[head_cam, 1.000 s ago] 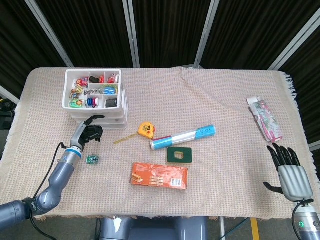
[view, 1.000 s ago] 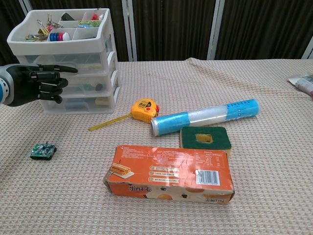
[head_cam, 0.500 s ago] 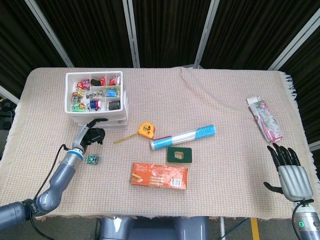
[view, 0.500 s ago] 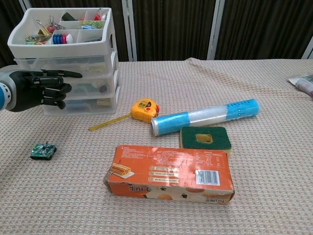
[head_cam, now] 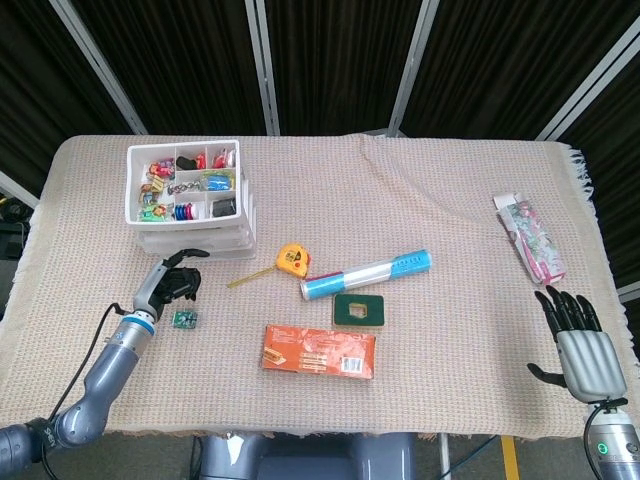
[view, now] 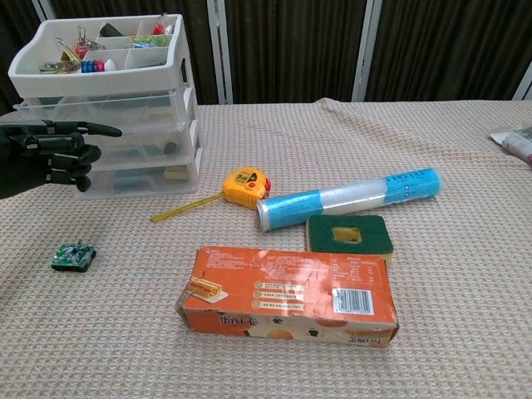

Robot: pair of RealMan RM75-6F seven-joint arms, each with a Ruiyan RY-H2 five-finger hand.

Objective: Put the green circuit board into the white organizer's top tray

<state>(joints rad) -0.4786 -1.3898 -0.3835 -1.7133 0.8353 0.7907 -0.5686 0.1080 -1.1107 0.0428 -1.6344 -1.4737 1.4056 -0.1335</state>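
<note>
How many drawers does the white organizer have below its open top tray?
3, stacked under the top tray: upper drawer, middle drawer and bottom drawer. The left hand partly covers their left ends in the chest view.

Green circuit board, white organizer, orange box.

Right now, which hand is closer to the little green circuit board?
Left. The left hand sits just above and behind the green circuit board, not touching it; the right hand rests far across the table.
</note>
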